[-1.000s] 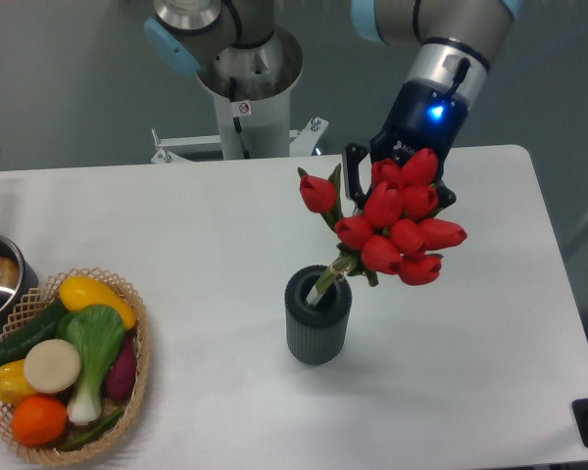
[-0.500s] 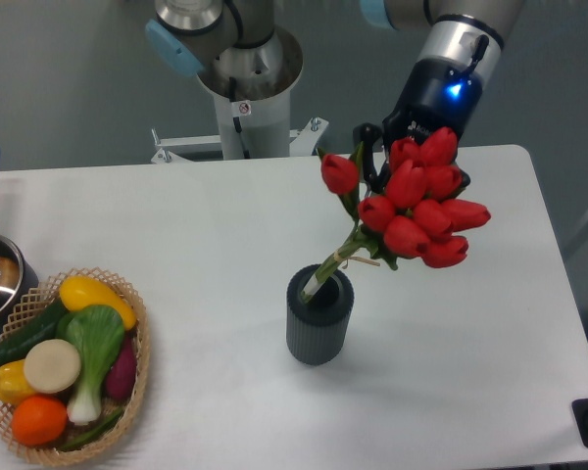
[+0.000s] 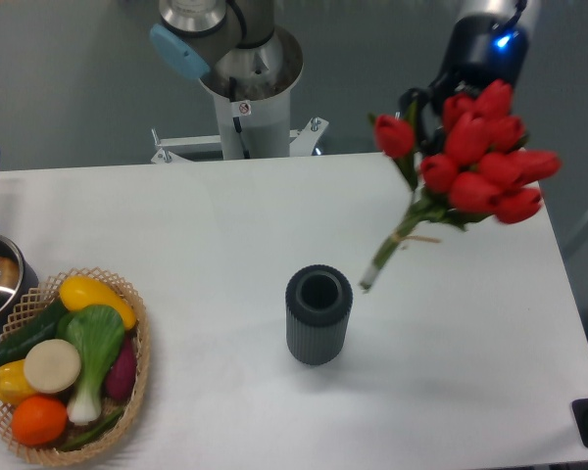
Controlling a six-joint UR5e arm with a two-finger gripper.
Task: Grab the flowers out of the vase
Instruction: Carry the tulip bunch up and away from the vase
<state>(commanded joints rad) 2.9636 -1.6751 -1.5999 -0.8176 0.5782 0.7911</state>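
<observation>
The vase (image 3: 318,315) looks matt and finely ribbed, the flowers (image 3: 475,152) glossy like plastic, the basket (image 3: 135,377) woven wicker.

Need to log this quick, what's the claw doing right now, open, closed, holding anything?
Claw: closed on the flowers, holding them in the air, stems clear of the vase.

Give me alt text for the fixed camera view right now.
The gripper holds a bunch of red tulips aloft, stems clear of the empty ribbed dark grey vase on the white table. A wicker basket of vegetables sits at the left.
</observation>
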